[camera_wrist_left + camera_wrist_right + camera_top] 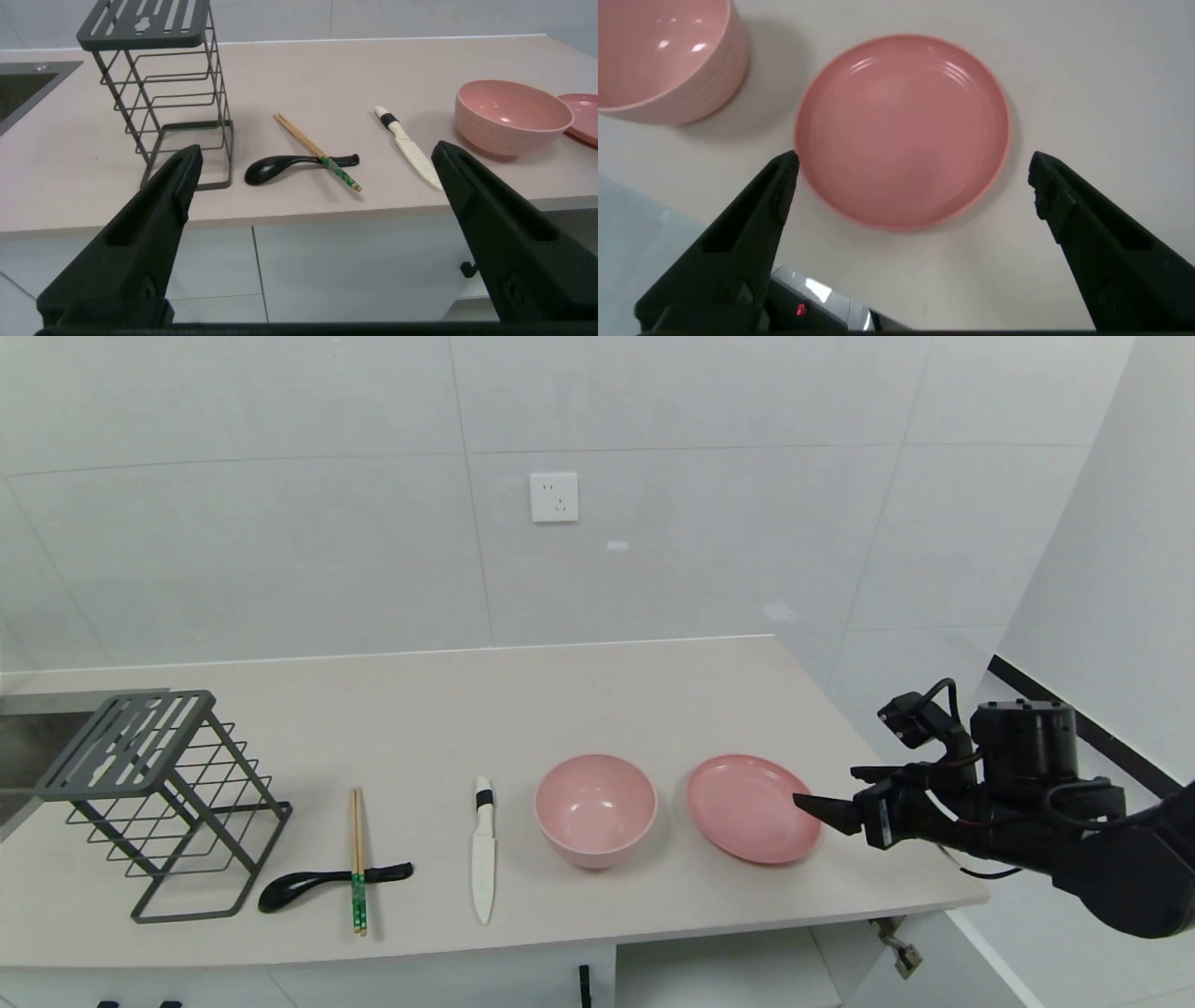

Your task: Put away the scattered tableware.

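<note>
The right claw (pixel 826 786) is hovering at the right end of the countertop (pixel 467 709) with its fingers spread wide and nothing between them. From the head camera, its lower fingertip is overlapping the right rim of the pink plate (pixel 752 807); whether it is touching the rim cannot be told. From the right wrist camera, the plate is lying flat on the counter below the claw, framed between the two black fingers (pixel 738 252), with a gap showing only on the right side.

The pink bowl (pixel 595 809) is sitting upright just to the left of the plate, close but apart from it. Further left, a white knife (pixel 483 849) with a black band at the handle is lying with its blade pointing toward the front edge. Beyond it, a pair of chopsticks (pixel 358 859) is resting across the handle of a black spoon (pixel 322 882). The dark grey wire rack (pixel 159 793) is standing at the left end, just beside the spoon's bowl, with a sink (pixel 28 737) behind it.

The left claw (pixel 316 151) is hanging off the front edge of the counter, well apart from the tableware, its fingers also spread wide and holding nothing.
</note>
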